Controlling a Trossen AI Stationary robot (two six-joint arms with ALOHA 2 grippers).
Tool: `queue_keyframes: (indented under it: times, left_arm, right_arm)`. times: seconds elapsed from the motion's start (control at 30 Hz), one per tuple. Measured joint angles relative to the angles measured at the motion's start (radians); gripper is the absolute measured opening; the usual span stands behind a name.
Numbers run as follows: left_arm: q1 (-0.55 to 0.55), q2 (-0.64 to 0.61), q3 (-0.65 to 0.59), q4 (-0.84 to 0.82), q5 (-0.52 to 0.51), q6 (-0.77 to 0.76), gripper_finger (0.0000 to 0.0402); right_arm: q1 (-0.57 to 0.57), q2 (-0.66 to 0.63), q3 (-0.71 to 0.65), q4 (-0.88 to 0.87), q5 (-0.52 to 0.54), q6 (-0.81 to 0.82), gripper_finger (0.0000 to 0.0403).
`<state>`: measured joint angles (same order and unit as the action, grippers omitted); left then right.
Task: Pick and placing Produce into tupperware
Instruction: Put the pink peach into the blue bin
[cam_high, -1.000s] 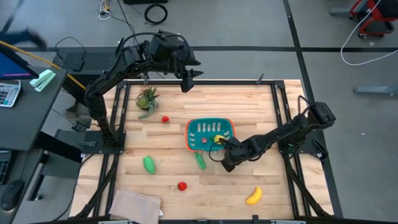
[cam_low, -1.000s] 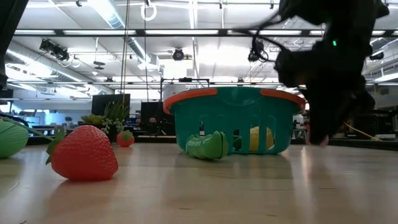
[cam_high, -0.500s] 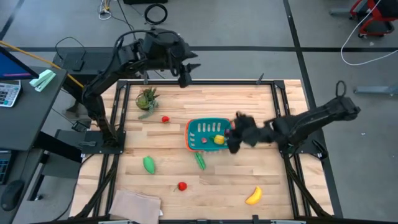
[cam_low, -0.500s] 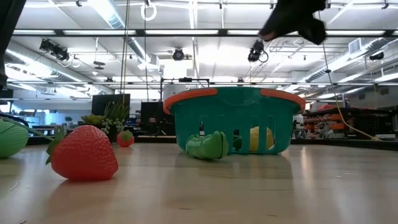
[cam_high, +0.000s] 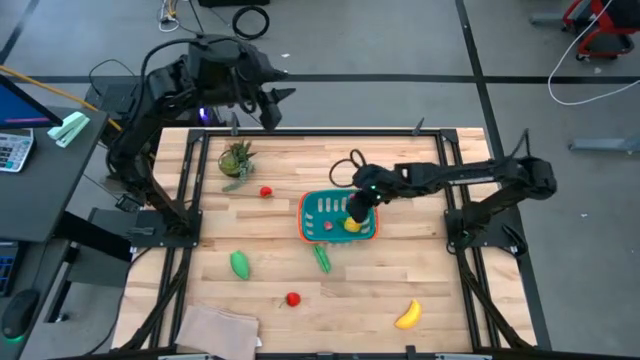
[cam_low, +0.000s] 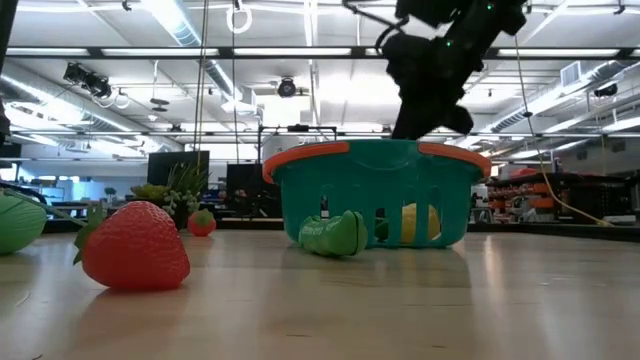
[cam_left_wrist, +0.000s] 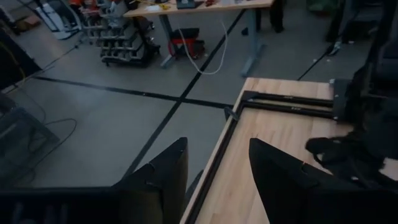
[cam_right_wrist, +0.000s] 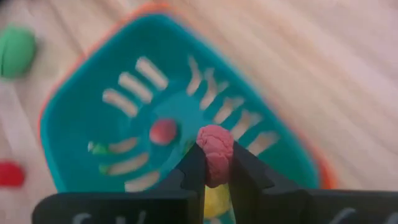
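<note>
Right gripper is hovering over the right half of the teal basket, its arm reaching in from the right side of the table. In the right wrist view its two dark fingers are pinching a small bumpy red piece between the tips, directly above the basket's slotted floor. Inside the basket, a small red round piece is lying on the floor and a yellow chunk is sitting toward the near right corner; the low view shows that chunk through the wall slots. The basket is sitting near the middle of the table. A green pod is lying just outside the basket's near wall, close to it; whether it touches cannot be told. A rounder green piece is lying well to the left of that. A strawberry is resting nearer the front edge, and a banana is lying at the near right. Another small red piece is sitting left of the basket, just beside the spiky potted plant. A tan cloth is lying at the near left corner. Left gripper is hanging raised beyond the far left edge, its fingers parted and gripping nothing.
</note>
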<state>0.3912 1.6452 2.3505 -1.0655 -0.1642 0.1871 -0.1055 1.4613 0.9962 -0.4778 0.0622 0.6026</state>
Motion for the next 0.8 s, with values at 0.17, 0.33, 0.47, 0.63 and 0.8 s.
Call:
queue_keyframes:
  times: [0.17,0.33,0.47,0.63,0.8]
  left_arm:
    - [0.012,0.003,0.0,-0.041,-0.01,-0.001,0.0172]
    - [0.012,0.01,-0.001,-0.059,-0.012,-0.001,0.0172]
    - [0.004,0.009,-0.001,-0.052,-0.012,-0.026,0.0172]
    - [0.005,0.009,-0.001,-0.052,-0.012,-0.027,0.0172]
    - [0.005,0.009,-0.001,-0.053,-0.012,-0.027,0.0172]
  right_arm:
    - [0.001,0.072,0.0,0.005,-0.07,-0.022,0.0052]
    - [0.001,0.165,0.0,0.003,-0.11,-0.046,0.0053]
    - [0.003,0.196,0.015,0.004,-0.113,-0.079,0.0059]
    - [-0.002,0.193,0.049,0.0,-0.099,-0.1,0.0097]
    - [-0.011,0.19,0.082,0.001,-0.071,-0.099,0.0154]
